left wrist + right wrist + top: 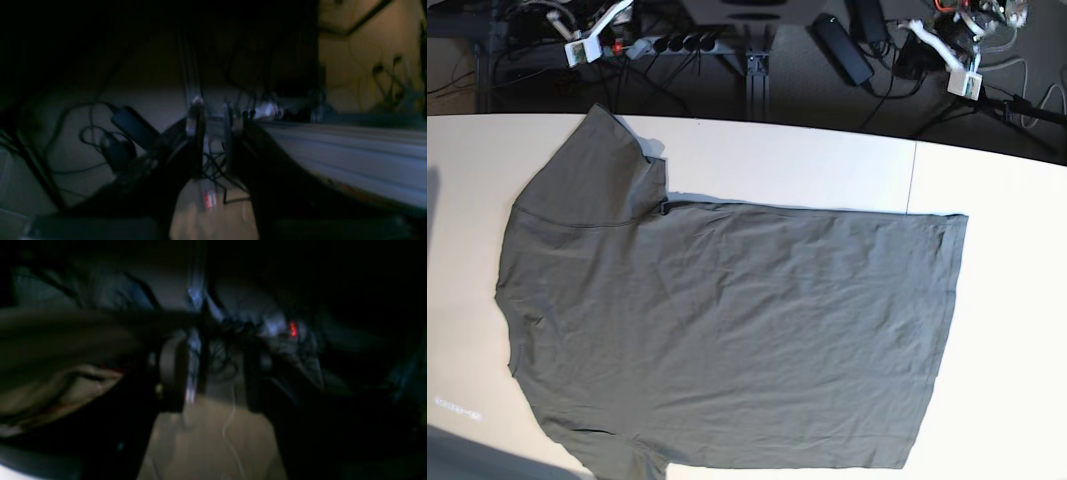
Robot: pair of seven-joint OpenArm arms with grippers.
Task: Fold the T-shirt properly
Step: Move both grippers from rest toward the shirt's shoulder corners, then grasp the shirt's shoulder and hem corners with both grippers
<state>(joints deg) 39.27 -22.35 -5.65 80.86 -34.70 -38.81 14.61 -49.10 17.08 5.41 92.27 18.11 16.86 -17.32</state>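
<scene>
In your base view, the dark T-shirt (pixel 727 320) stretches nine to three o'clock across the white worktop (pixel 1012 320), its upper sleeve at six o'clock from your nearer right end effector (pixel 215 373), parted and empty like the left end effector (pixel 214 123).

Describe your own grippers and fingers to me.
In the base view both grippers look black with pale, whitish parts. Close up, the left fingers are dark, narrowing toward the tips; the right fingers are dark too, with greyish tips. Markings are too dim to tell.
</scene>
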